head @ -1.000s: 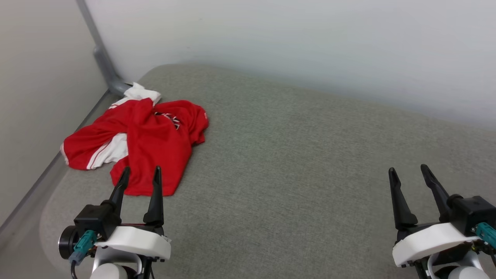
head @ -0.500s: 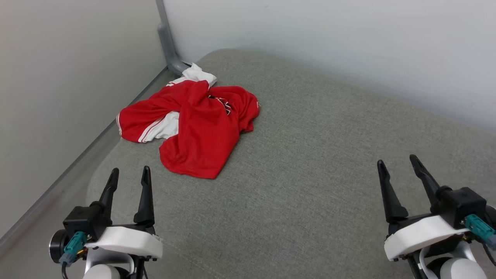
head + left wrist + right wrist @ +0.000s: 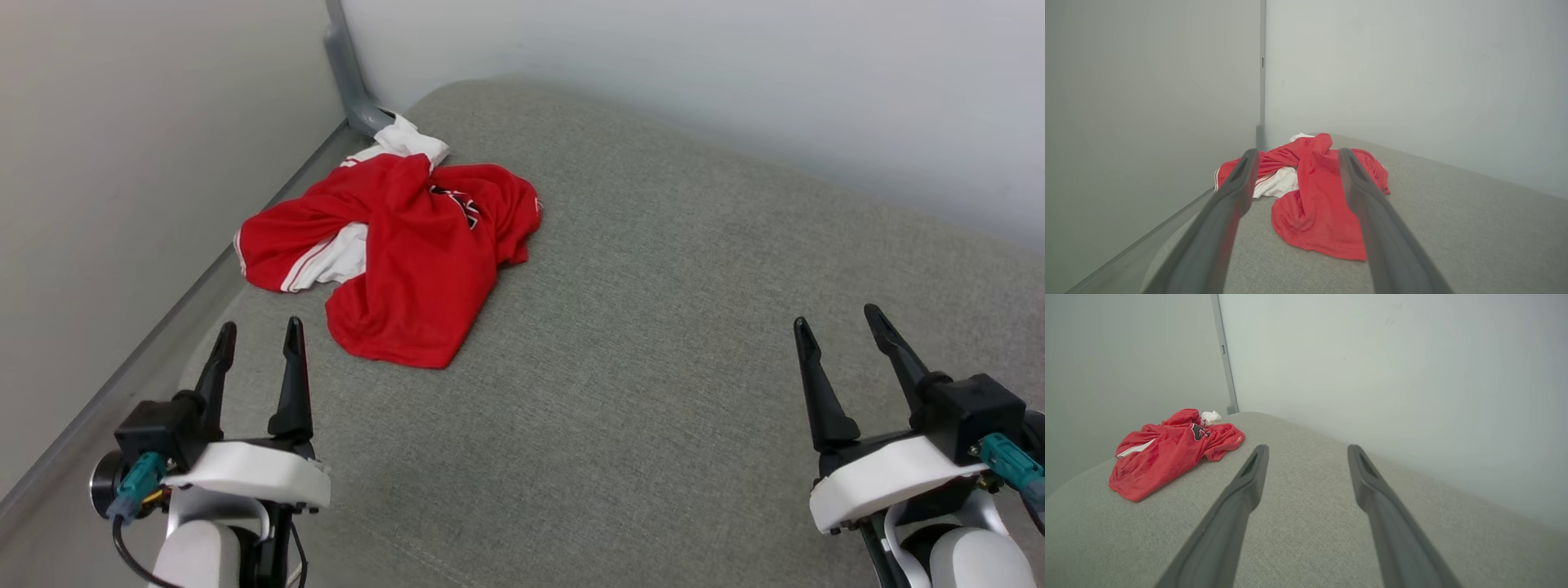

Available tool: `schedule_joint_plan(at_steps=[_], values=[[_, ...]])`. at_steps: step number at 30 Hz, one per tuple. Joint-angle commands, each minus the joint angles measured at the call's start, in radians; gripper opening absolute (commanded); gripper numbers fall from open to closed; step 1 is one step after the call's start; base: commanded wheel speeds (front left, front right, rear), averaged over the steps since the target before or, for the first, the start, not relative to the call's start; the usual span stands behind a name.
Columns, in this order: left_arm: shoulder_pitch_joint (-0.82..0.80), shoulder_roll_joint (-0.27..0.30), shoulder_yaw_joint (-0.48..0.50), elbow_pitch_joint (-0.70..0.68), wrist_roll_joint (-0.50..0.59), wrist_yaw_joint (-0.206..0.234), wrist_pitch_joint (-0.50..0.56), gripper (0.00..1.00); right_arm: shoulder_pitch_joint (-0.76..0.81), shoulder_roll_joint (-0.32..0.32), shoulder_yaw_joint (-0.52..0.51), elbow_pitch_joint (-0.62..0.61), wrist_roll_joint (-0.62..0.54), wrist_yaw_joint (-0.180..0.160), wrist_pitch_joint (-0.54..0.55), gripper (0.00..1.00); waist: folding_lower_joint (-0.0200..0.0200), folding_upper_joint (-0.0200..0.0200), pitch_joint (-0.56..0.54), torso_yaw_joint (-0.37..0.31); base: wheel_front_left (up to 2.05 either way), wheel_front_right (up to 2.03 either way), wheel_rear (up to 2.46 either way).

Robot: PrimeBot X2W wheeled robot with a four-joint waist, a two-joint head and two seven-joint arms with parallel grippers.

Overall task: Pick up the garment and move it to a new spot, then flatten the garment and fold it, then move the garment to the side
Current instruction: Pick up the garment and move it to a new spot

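Note:
The garment [image 3: 408, 261] is a red shirt with white sleeves, lying crumpled at the far left corner of the grey cushioned surface [image 3: 653, 327]. A bit of black lettering shows in its folds. My left gripper [image 3: 260, 333] stands open just short of the garment's near hem, nothing between its fingers. In the left wrist view the garment [image 3: 1314, 204] lies straight ahead between the fingers of the left gripper [image 3: 1295, 154]. My right gripper [image 3: 831, 318] is open over the bare surface at the lower right, far from the cloth. The right wrist view has the garment [image 3: 1167, 453] at its left and the right gripper [image 3: 1306, 449].
Pale walls [image 3: 653, 82] close the surface in at the left and back. A grey metal post [image 3: 347, 73] stands in the corner behind the garment, and a grey rail [image 3: 122, 376] runs along the left edge. The surface's middle and right are bare fabric.
The head camera has turned, so the garment sits nearer the picture's middle than a second ago. The left gripper, whose tips overlapped the hem, now stands short of it. Both grippers stay open.

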Motion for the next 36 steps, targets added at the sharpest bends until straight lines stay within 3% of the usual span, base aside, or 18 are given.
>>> schedule_joint_plan(at_steps=[1, 8, 14, 21, 25, 36], values=[[-0.043, 0.013, -0.007, 0.018, -0.011, -0.002, -0.003, 1.0, -0.016, 0.001, -0.003, -0.015, -0.018, -0.001, 0.01, 1.0, 0.0, 0.0, 0.027, -0.023, 0.0, 0.0, 0.0], [-0.24, 0.096, -0.01, 0.116, -0.097, -0.003, 0.041, 1.0, -0.068, 0.001, 0.001, -0.064, -0.065, -0.001, 0.055, 1.0, 0.0, 0.0, 0.126, -0.095, 0.0, 0.0, 0.0], [-0.416, 0.222, -0.061, 0.185, -0.22, -0.003, 0.145, 1.0, -0.12, 0.001, 0.005, -0.099, -0.083, -0.001, 0.075, 1.0, 0.0, 0.0, 0.229, -0.173, 0.0, 0.0, 0.0], [-0.577, 0.411, -0.164, 0.288, -0.4, -0.002, 0.343, 1.0, -0.174, 0.001, 0.012, -0.115, -0.093, -0.001, 0.074, 1.0, 0.0, 0.0, 0.34, -0.251, 0.0, 0.0, 0.0], [-0.631, 0.485, -0.229, 0.36, -0.501, -0.002, 0.493, 1.0, -0.196, 0.001, 0.015, -0.113, -0.096, -0.001, 0.067, 1.0, 0.0, 0.0, 0.383, -0.28, 0.0, 0.0, 0.0], [-0.69, 0.555, -0.343, 0.52, -0.666, -0.003, 0.753, 1.0, -0.238, 0.0, 0.038, -0.098, -0.084, -0.001, 0.051, 1.0, 0.0, 0.0, 0.448, -0.332, 0.0, 0.0, 0.0]])
